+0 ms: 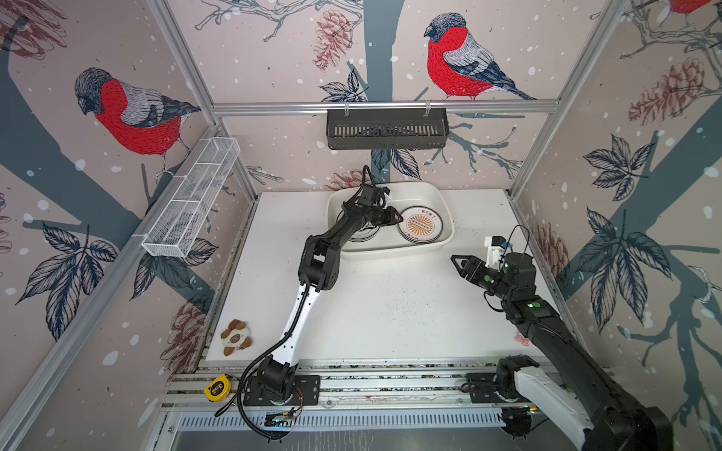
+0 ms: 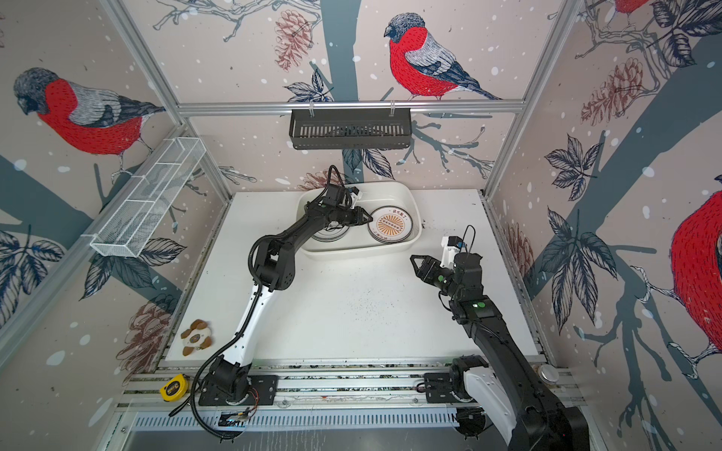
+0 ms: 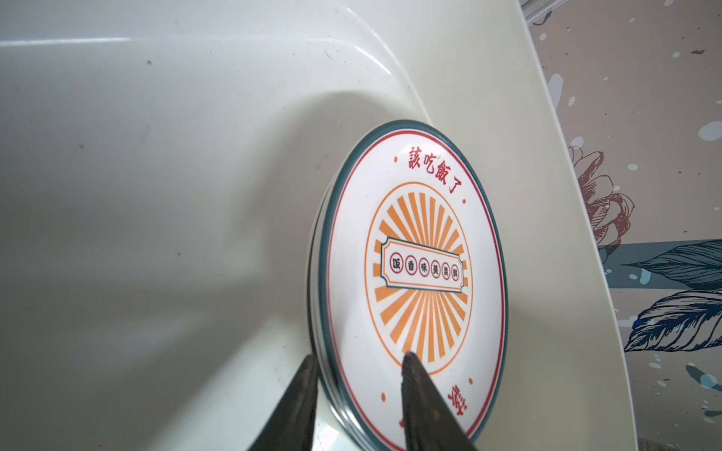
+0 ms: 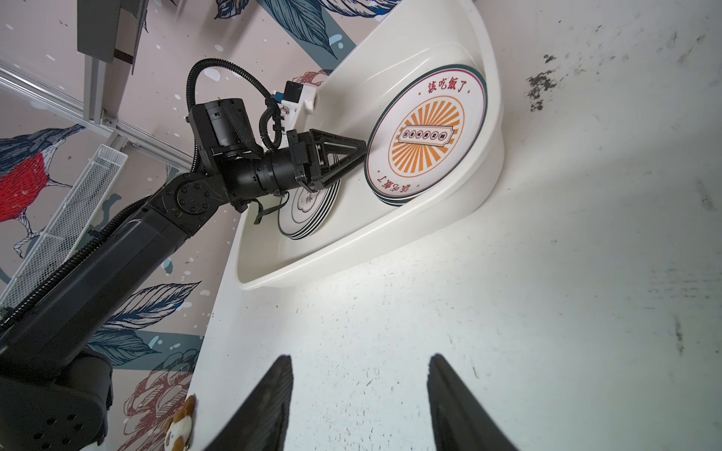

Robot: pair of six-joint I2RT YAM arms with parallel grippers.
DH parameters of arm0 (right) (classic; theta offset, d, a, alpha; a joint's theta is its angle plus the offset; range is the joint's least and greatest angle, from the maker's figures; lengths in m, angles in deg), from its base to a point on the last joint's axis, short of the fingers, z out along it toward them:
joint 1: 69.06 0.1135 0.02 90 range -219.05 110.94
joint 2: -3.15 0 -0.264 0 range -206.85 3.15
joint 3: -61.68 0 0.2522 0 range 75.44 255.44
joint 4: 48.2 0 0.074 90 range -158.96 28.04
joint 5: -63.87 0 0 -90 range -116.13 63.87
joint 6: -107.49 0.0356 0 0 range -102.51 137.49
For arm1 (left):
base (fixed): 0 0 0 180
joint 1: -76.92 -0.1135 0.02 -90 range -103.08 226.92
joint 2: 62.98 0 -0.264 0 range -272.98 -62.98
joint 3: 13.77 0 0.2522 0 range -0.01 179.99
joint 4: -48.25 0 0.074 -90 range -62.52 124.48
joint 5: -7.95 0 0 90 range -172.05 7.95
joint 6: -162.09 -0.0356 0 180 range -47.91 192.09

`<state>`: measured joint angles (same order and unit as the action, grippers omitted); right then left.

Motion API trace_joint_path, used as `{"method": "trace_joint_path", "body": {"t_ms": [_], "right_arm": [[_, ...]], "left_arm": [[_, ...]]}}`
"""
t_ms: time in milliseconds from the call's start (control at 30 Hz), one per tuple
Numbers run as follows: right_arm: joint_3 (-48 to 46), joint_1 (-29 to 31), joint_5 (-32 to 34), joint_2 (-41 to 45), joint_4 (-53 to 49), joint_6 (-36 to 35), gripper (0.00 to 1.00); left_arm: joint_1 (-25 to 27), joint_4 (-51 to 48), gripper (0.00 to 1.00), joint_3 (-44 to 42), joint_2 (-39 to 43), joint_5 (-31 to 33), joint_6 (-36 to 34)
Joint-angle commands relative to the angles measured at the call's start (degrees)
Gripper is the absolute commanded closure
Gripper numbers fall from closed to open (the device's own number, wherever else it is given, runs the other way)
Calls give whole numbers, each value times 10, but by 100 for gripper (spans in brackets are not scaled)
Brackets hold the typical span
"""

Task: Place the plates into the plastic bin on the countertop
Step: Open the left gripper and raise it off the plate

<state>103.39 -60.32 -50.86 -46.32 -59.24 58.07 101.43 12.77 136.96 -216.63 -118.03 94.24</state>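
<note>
Top views: The plastic bin point(image 1: 390, 250) sits at the middle of the countertop's point(image 1: 390, 312) far edge. My left pincer point(image 1: 398, 218) reaches into it, at the rim of the sunburst plate point(image 1: 420, 225) that tops the stack by the bin's right wall. A second stack point(image 1: 365, 236) lies under my wrist, by the left wall. No plate shows on the bare countertop.
Left wrist: My fingers point(image 3: 416, 390) stand parted astride that plate's rim, one over its face and one outside. The plate lies flat on its stack.
Right wrist: My right pincer point(image 4: 359, 359) hangs wide and empty over the countertop's right side, well apart from the bin.
Progress: I judge the placing all but done, with only backing my left pincer out remaining.
Room: The bin wall is close beyond the plate. Upward and toward the near edge is open.
</note>
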Motion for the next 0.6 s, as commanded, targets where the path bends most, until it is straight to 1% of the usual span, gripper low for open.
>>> {"method": "trace_joint_path", "body": {"t_ms": [0, 233, 333, 433, 500, 567], "right_arm": [[0, 0, -3, 4, 21, -1, 43], [13, -1, 8, -4, 24, -13, 41], [28, -4, 30, -14, 17, -25, 39], [41, -10, 82, -23, 9, -33, 33], [42, -21, 99, -33, 20, -34, 27], [42, -40, 107, -48, 37, -31, 21]], "left_arm": [[1, 13, 55, -1, 15, 3, -9], [1, -9, 41, -4, 53, 22, -32], [1, -24, 33, -26, 88, 32, -53], [1, -34, 25, -62, 134, 44, -70], [1, -40, 23, -94, 168, 48, -79], [1, -38, 18, -140, 208, 52, -88]]}}
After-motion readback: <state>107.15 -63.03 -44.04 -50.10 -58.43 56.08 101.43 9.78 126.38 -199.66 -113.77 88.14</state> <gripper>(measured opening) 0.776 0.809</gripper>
